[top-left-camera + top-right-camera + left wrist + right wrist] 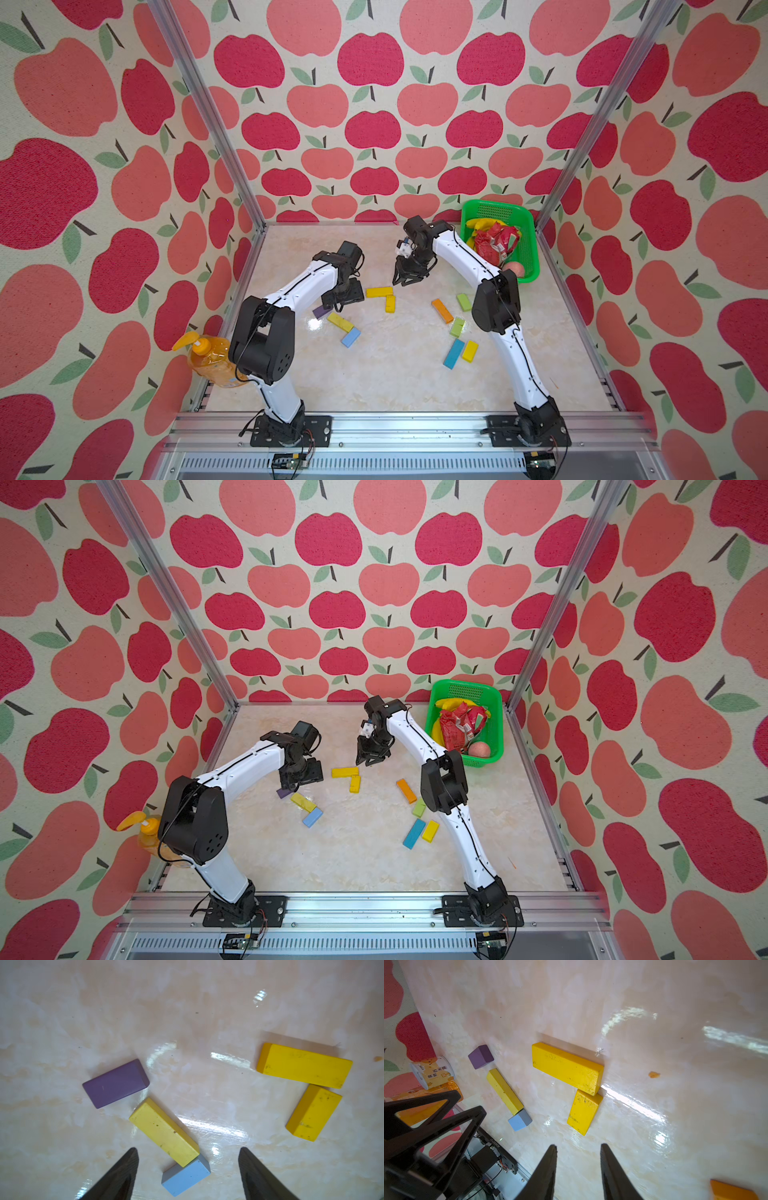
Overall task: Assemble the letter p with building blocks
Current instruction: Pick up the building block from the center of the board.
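At the table's left edge stands an orange pump bottle, its liquid orange too. In the far right corner sits a green basket holding bananas, a crumpled red packet and a round pinkish fruit.

My left pincer is spread wide and holds nothing. It hangs over the left group of building blocks. The purple block lies loose just beside the long pale yellow block, whose other end touches the light blue block. That joint sits between my fingertips in the wrist view. I seem to be above the blocks rather than touching them, but the height is hard to judge.

Near the table's middle, a long yellow block and a short yellow block meet in a corner. My right pincer is narrowly parted and empty, near that pair on its far side and clear of it.

Toward the right edge lie an orange block, two light green blocks, then a blue block just beside a small yellow block. No letter p is complete yet.
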Controlling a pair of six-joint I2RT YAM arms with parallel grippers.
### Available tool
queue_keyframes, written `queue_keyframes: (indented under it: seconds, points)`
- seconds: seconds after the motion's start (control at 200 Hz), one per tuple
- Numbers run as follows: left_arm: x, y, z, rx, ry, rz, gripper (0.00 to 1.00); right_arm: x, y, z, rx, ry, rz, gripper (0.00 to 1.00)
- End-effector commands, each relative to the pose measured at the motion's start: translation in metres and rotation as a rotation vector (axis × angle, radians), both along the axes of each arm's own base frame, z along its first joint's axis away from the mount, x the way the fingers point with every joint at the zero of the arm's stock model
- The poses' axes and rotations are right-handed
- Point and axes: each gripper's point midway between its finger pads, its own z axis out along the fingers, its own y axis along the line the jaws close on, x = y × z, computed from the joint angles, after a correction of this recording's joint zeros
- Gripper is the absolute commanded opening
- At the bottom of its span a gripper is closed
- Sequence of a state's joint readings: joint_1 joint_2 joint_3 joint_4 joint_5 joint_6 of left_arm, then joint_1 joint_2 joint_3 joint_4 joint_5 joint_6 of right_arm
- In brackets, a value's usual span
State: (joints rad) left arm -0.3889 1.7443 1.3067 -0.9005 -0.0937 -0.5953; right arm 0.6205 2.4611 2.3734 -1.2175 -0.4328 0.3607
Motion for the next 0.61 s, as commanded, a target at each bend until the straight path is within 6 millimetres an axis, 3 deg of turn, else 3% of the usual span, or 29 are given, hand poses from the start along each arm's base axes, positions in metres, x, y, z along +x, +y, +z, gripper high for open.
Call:
queue_keyframes:
  seconds: [0.0,0.11,0.315,0.6]
  points:
    - [-0.012,0.04,-0.007,0.174,0.022,0.033,0.81,0.006,0.003,0.03,0.063,-0.082,0.047,0.46]
    - [-0.008,0.052,-0.011,0.175,0.014,0.078,0.82,0.004,0.001,0.03,0.063,-0.079,0.064,0.6]
    - [0.006,0.07,-0.023,0.145,0.006,0.104,0.83,0.001,-0.008,0.031,0.038,-0.085,0.059,0.61]
    - [0.02,0.056,-0.039,0.035,0.008,0.005,0.8,-0.001,-0.009,0.027,0.03,-0.058,0.023,0.62]
